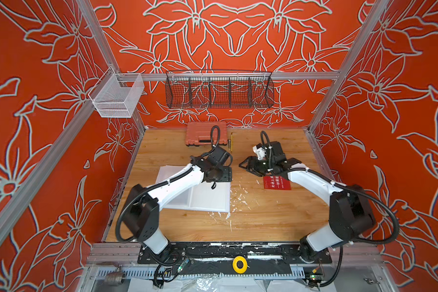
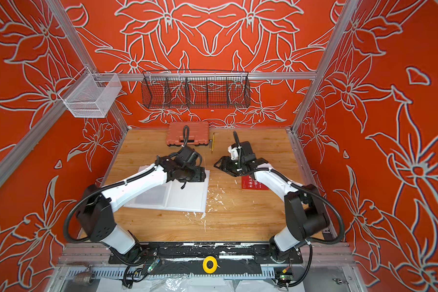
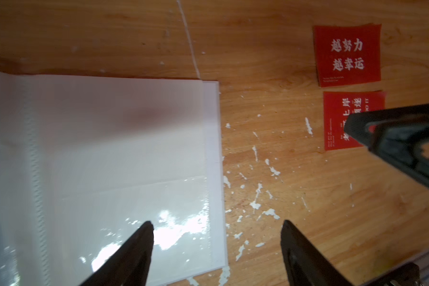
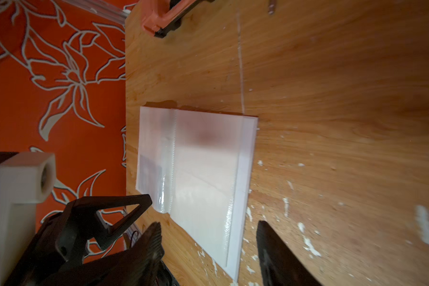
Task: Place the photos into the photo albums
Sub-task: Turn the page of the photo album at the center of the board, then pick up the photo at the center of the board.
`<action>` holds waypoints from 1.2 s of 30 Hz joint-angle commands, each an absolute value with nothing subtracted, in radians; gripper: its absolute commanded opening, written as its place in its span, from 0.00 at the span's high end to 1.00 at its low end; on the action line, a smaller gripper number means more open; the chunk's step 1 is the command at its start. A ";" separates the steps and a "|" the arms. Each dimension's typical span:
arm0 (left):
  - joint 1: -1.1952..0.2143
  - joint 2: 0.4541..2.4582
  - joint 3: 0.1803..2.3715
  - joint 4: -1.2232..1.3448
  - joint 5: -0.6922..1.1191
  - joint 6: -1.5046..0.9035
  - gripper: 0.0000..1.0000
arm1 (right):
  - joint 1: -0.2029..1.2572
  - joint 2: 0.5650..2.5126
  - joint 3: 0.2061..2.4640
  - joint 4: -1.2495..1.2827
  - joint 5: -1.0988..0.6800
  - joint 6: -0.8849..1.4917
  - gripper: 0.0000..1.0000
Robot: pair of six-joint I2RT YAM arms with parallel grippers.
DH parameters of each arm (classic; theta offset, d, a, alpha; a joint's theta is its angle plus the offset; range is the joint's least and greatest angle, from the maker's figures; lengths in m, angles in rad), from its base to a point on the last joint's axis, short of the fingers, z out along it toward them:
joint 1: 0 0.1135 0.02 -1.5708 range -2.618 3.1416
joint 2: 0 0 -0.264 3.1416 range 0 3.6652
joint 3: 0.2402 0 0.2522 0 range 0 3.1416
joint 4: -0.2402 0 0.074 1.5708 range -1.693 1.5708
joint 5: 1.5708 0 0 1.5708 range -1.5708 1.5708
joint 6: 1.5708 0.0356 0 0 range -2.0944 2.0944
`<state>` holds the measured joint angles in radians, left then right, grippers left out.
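So the album (image 1: 208, 199) is lying open and flat on the table (image 1: 263, 220), left of the middle, with the left arm (image 1: 177, 179) reaching across it. The pages are white and glossy. A faint reddish blur shows through one page (image 3: 139, 116), but I honestly can't tell what it is. Two red cards with white writing sit on the bare wood to the album's right, well apart from it. They lie just beside each other with a thin gap, one (image 3: 347, 55) fully in view from the left wrist and the other (image 3: 342, 118) partly behind the right arm's black fingertip (image 3: 357, 128). In both top views only one card (image 1: 276, 183) (image 2: 248, 183) shows, half tucked under the right arm (image 1: 311, 182). The left jaws are spread wide over the album's outer edge with nothing between them. I can't tell whether they touch the page. The right jaws are released too, gripping nothing, and point toward the album from just past the cards. White flecks (image 1: 238, 199) are scattered on the wood between album and cards. An orange case (image 1: 202, 132) sits at the back of the table, and a black wire basket (image 1: 219, 91) hangs on the wall above.
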<state>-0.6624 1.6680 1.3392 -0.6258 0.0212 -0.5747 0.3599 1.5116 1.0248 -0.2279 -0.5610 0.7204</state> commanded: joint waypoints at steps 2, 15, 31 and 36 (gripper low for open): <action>-0.706 1.829 1.458 -0.596 0.174 -0.562 0.21 | 0.239 1.406 0.954 -0.385 -0.452 0.627 0.34; -0.807 2.248 1.951 -0.745 0.198 -0.541 0.33 | -0.100 1.305 0.841 -0.513 -0.368 0.580 0.34; -0.849 2.485 2.254 -0.883 0.179 -0.547 0.37 | -0.229 1.439 0.777 -0.376 -0.363 0.611 0.34; -0.861 2.536 2.323 -0.941 0.142 -0.544 0.38 | -0.242 1.479 0.777 -0.351 -0.347 0.624 0.34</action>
<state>-0.8532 2.4985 2.2910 -0.8680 0.1757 -0.5430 -0.2310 1.4563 0.7822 -0.3832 -0.3805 0.6090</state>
